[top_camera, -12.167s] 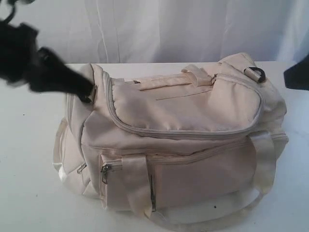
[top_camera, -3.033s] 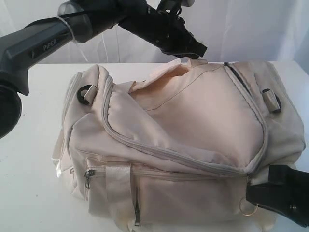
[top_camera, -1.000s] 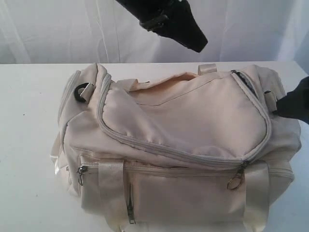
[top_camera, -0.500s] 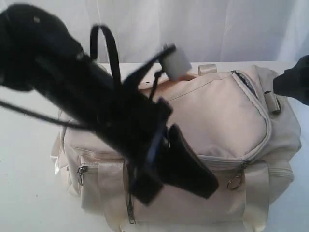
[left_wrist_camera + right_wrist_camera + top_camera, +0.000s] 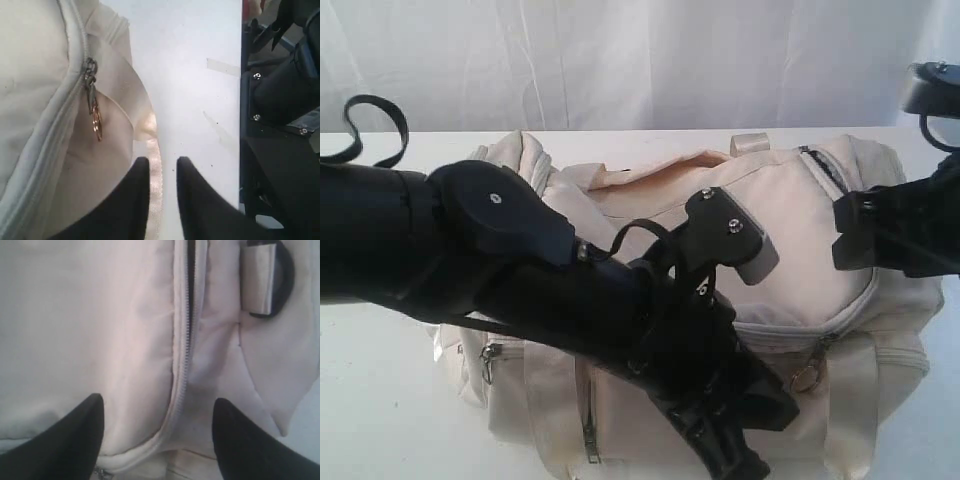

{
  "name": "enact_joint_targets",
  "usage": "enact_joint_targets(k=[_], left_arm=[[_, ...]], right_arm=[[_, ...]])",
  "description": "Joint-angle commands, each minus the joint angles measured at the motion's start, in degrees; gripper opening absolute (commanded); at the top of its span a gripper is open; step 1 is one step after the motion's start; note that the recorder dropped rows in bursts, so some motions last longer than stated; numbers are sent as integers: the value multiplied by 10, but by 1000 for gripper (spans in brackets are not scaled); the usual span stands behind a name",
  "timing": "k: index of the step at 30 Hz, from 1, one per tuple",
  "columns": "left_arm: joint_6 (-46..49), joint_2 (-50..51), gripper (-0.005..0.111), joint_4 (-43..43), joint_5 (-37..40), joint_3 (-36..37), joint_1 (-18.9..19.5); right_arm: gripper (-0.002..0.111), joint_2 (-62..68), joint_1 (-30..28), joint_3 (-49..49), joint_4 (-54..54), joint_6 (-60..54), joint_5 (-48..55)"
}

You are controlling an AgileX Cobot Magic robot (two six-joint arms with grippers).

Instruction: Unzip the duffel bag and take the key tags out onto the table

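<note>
The duffel bag (image 5: 790, 230) sits broadside on the white surface (image 5: 380, 400), slumped and creased; I'd judge it soft, light cloth with nothing stiff in it, so it will bunch and slide along rather than resist a tug. The key tags are nowhere to be seen; presumably they are inside.

The left arm reaches across the front of the bag; in its wrist view the left pincer (image 5: 162, 161) is narrow, with nothing between the fingers, hanging over a glossy strap (image 5: 154, 145) near the bag's lower edge. The zipper pull (image 5: 93, 111), a small metal tab with a gold ring, hangs near it but is not touched; that looks the right place to take hold, though it is thin and likely slippery, so the grip wants to be square across the tab.

The right pincer (image 5: 157, 401) stands wide and empty over the bag's end, above a zipper line (image 5: 189, 295) showing a dark gap, with a black loop (image 5: 265, 280) beside it; pressing the cloth down there would probably keep the bag from trailing after the pull.
</note>
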Motion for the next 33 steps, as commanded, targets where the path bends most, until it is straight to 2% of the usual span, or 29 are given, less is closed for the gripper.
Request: enact_joint_targets(k=[1,6,13,16,19,24,30,33], left_arm=[[4,19,48,-13,-11,5,-4],[9,34,57,-13,-34,5,-4],[94,41,57,-30,-43,5,-4],[151,41,57,-65,-43,5,-4],[214,41,57,-95,-41,5,-4],[230,43,57,-106,-41,5,-4],[230,72,57,-148,-34,5,-4],[230,81,57,-167,-73,5,-4]], right_arm=[[59,22,1,0,36,-23,-10],[59,47,1,0,37,-23,-12],[56,83,1,0,45,-22,-12],[46,97,1,0,53,-22,-10],[31,103,1,0,70,-21,-3],[11,101,1,-2,81,-21,3],[3,97,1,-15,79,-21,14],[3,95,1,-16,81,-21,19]])
